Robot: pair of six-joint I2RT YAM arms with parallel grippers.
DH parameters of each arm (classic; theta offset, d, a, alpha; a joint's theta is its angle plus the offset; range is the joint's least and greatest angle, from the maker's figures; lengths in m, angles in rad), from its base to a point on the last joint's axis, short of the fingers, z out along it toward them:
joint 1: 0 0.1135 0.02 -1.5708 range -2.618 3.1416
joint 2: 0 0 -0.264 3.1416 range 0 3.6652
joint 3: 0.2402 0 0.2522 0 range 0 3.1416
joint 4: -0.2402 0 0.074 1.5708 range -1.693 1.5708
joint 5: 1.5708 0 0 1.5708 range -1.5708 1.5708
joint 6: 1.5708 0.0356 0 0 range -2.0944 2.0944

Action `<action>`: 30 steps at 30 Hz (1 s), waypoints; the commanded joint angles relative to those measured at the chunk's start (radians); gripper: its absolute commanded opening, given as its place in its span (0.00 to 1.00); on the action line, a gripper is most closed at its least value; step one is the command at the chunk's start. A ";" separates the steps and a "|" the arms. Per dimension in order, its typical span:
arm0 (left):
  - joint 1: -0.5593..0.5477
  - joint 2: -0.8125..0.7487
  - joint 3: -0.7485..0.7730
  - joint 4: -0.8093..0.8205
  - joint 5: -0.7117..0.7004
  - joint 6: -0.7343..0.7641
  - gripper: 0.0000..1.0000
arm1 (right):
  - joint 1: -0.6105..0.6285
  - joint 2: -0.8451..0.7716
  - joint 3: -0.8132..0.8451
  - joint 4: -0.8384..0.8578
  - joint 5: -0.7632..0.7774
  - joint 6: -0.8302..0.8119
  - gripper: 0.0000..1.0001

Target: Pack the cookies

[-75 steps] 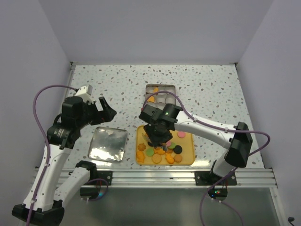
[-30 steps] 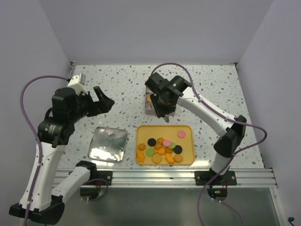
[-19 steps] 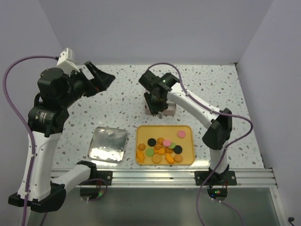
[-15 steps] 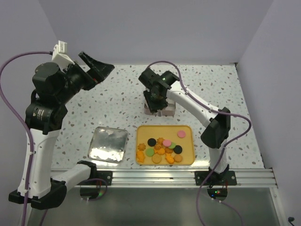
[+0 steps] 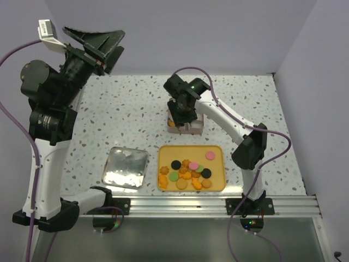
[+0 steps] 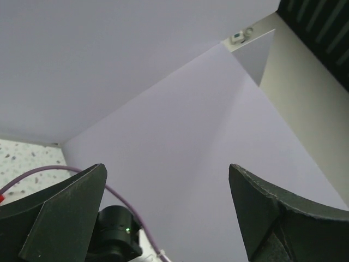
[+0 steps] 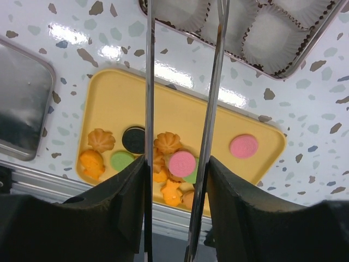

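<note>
The cookies (image 5: 185, 173) lie in a heap on the yellow tray (image 5: 216, 176): orange flower shapes, black, green and pink discs. In the right wrist view the cookies (image 7: 181, 164) show between and around my long thin blades, far below them. My right gripper (image 5: 184, 121) hangs over the metal tin (image 5: 198, 129) behind the tray. Its blades stand apart with nothing seen between them; their tips leave the right wrist view by the tin's white paper cups (image 7: 267, 33). My left gripper (image 5: 115, 45) is raised high at the back left, wide open and empty.
A silver lid (image 5: 126, 166) lies flat left of the tray, seen also at the left edge of the right wrist view as the silver lid (image 7: 22, 103). One pink disc (image 7: 244, 146) lies apart at the tray's right. The left wrist view shows mostly the walls.
My right gripper went from the tray back to the tin, and its blades have stayed about as far apart. My left arm swung up and back, staying open.
</note>
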State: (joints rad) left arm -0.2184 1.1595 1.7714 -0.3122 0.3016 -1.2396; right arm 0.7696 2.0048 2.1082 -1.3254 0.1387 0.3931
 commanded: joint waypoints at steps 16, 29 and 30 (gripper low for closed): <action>-0.004 0.052 0.146 0.231 -0.024 -0.205 1.00 | 0.007 -0.308 -0.201 -0.008 -0.089 0.061 0.48; -0.004 0.019 0.023 0.295 -0.007 -0.251 1.00 | 0.189 -0.439 -0.571 0.092 -0.128 0.188 0.48; -0.004 0.011 0.016 0.291 -0.018 -0.242 1.00 | 0.195 -0.433 -0.571 0.094 -0.128 0.188 0.48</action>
State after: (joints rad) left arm -0.2184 1.1988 1.8011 -0.0704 0.2848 -1.4773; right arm 0.9611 1.5913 1.5288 -1.2854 0.0299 0.5396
